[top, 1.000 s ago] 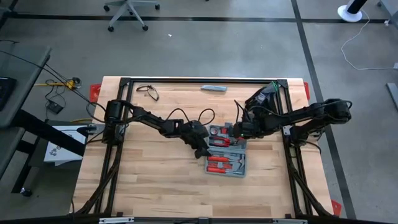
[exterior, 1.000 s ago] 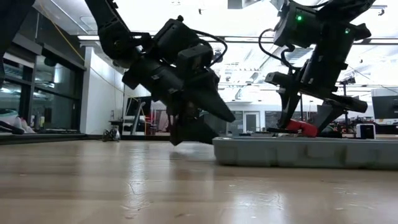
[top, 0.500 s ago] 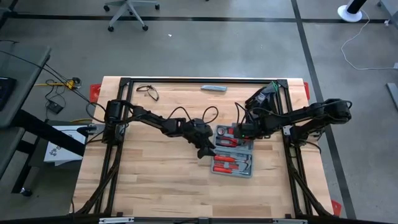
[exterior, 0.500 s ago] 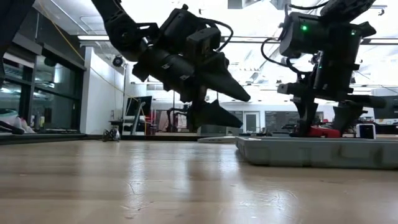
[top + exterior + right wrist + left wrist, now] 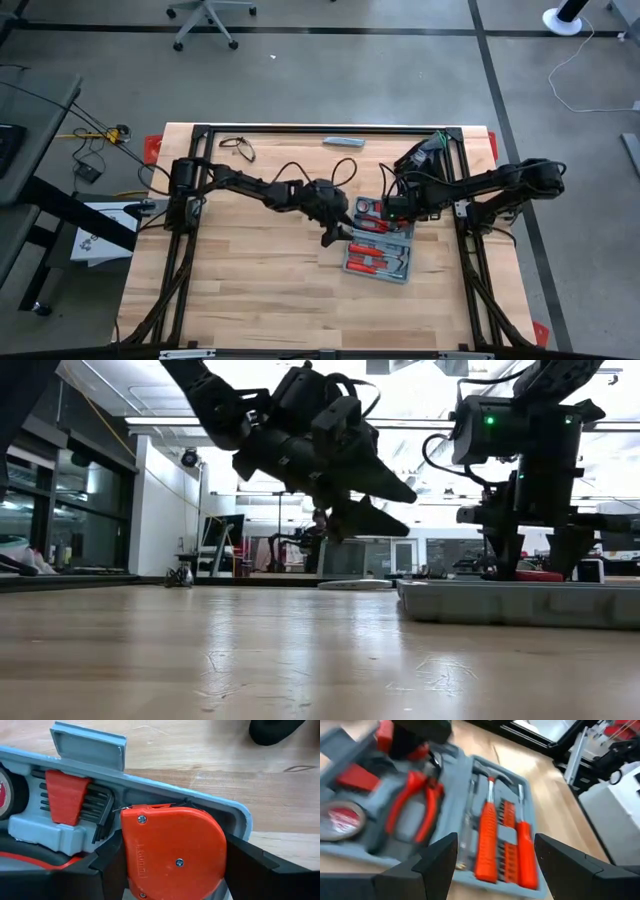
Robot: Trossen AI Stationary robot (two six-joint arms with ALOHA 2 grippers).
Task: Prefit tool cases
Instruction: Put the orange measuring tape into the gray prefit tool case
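The grey-blue tool case [image 5: 380, 258] lies open and flat on the wooden table right of centre, with red-handled tools in its recesses [image 5: 530, 785]. My left gripper [image 5: 338, 232] hangs open above the table just left of the case [image 5: 520, 605], its fingers [image 5: 440, 860] apart with nothing between them. My right gripper [image 5: 392, 212] points down into the case's far half. It is open, its fingers standing on either side of an orange tape measure [image 5: 172, 845] seated in a corner recess. The case's latch tab [image 5: 87, 745] sticks out beyond it. My right gripper comes from above, pointing down, with one finger [image 5: 107, 860] at each side of the orange tape measure [image 5: 150, 835]. The tape measure sits in its recess in the case. I cannot tell whether the fingers touch its sides.
A slim grey bar [image 5: 344, 142] lies at the table's far edge and a loop of black cord [image 5: 238, 148] at the far left. Black frame rails [image 5: 320, 129] run along the far, left and right sides. Bare wood stretches left of and in front of the case.
The case has slid toward the table's right edge and turned a little. My left gripper went the same way beside it, then rose clear of the table and rolled, staying open. My right gripper shifted slightly right over the case and tipped more steeply down.
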